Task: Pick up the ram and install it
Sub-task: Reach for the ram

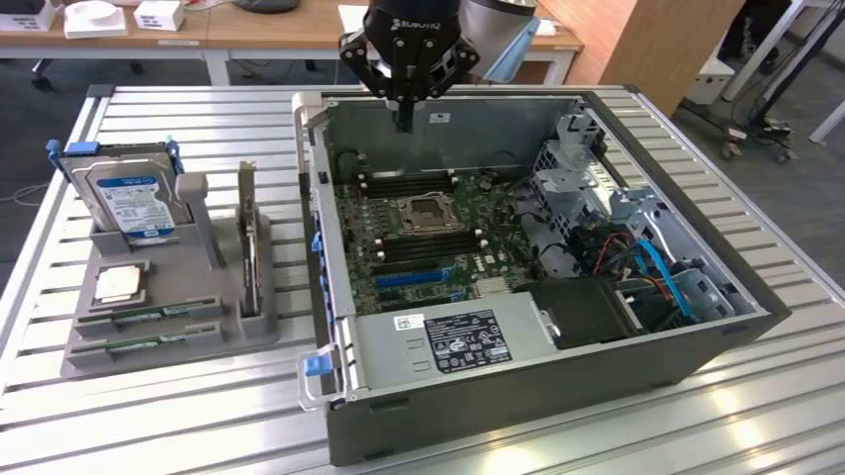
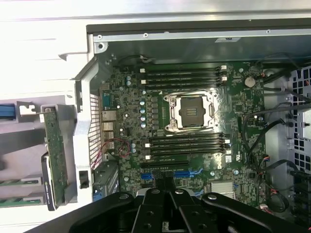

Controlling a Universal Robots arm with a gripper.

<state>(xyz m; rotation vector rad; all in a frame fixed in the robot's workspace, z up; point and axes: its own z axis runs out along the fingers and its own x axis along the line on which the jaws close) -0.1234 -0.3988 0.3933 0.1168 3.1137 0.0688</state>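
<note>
- The gripper [image 1: 403,121] is black and angular. Its two fingers are pressed together into one narrow point, hanging over the far edge of the open computer case [image 1: 528,386]; the arm above is cut off by the frame.
- In the wrist view the gripper [image 2: 165,182] shows as dark linked bars meeting above the motherboard [image 2: 126,131].
- The ram [image 1: 148,318] is a thin green strip lying in a groove at the near end of a grey moulded holder [image 1: 198,341], with a second stick [image 1: 139,343] just beside it. Both are well apart from the gripper, and their chips are too small to make out.
- The holder sits on a ribbed metal table [image 1: 172,416], at the exterior view's left of the case.
- A silver hard drive [image 1: 133,203] with a blue label and an expansion card [image 1: 247,233] stand upright in the holder.
- On the green board, long black memory slots [image 2: 184,75] flank the shiny square CPU socket [image 2: 190,112].
- In the wrist view the ram [image 2: 19,182] is cut off by the frame edge.
</note>
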